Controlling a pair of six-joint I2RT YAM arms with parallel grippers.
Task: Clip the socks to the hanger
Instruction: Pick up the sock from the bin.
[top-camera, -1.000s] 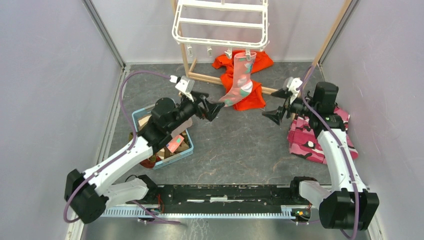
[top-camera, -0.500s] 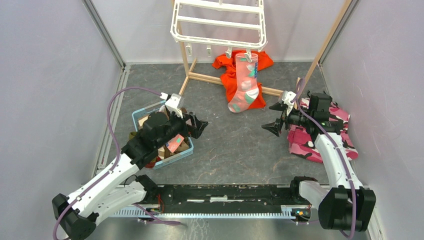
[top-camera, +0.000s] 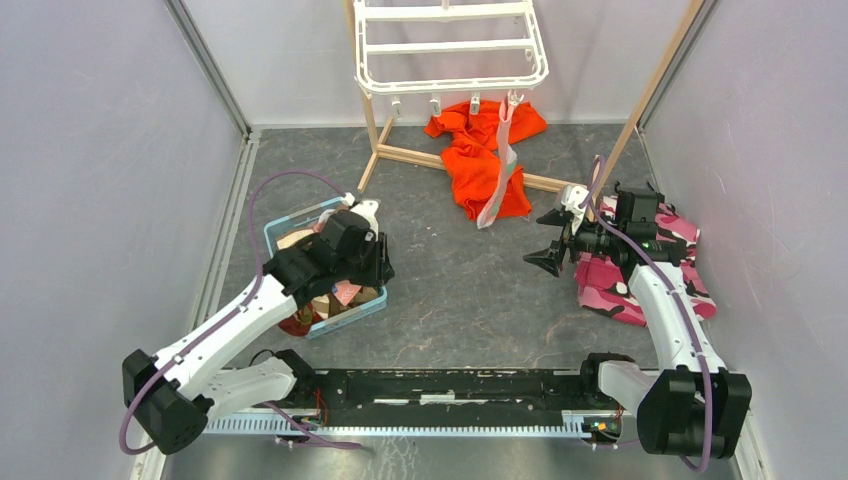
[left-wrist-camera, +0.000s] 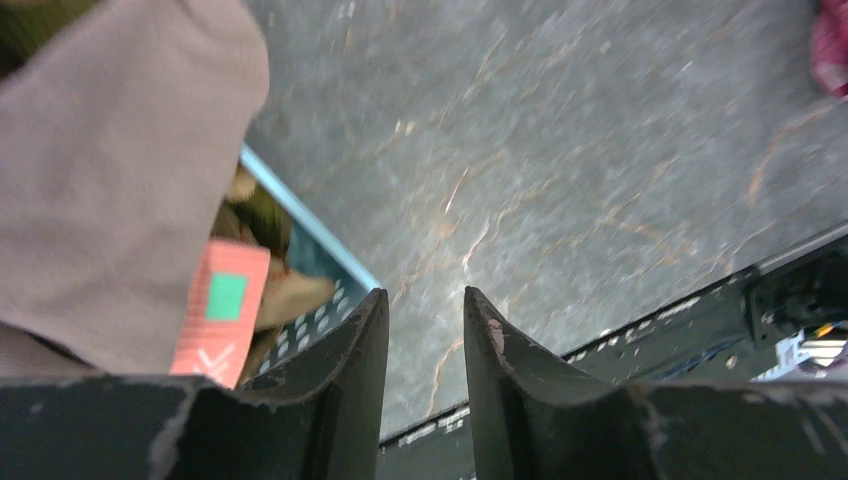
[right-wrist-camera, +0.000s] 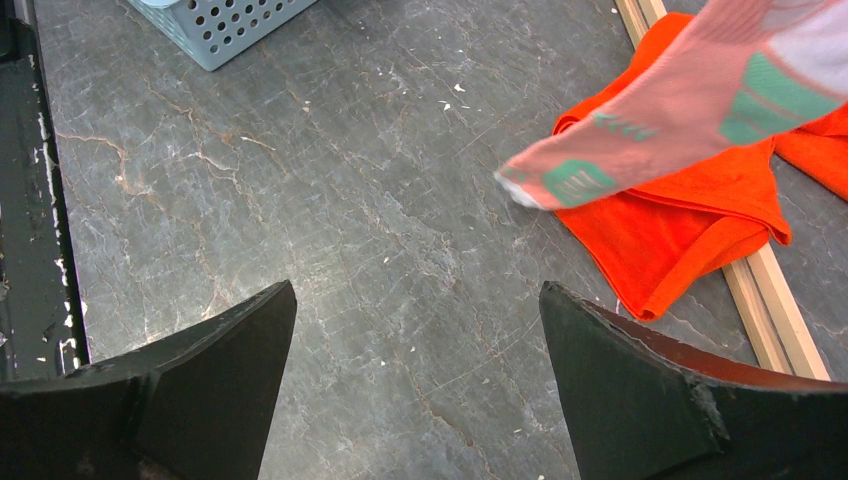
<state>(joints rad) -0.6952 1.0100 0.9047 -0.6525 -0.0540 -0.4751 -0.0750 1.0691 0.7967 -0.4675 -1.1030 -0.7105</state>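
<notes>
The left gripper (left-wrist-camera: 425, 300) has narrow, empty jaws and may miss the brown sock (left-wrist-camera: 120, 170) in the basket (left-wrist-camera: 308, 243). Right gripper (right-wrist-camera: 417, 290) jaws: wide.

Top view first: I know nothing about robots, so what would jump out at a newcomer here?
A bright orange garment lies on the dark grey surface at the back, and in front of it a single pink sock dangles from a clip on the white hanger. Lower down, the left gripper hangs over a full blue basket, and the right gripper stands wide open beside a pink camouflage cloth.
</notes>
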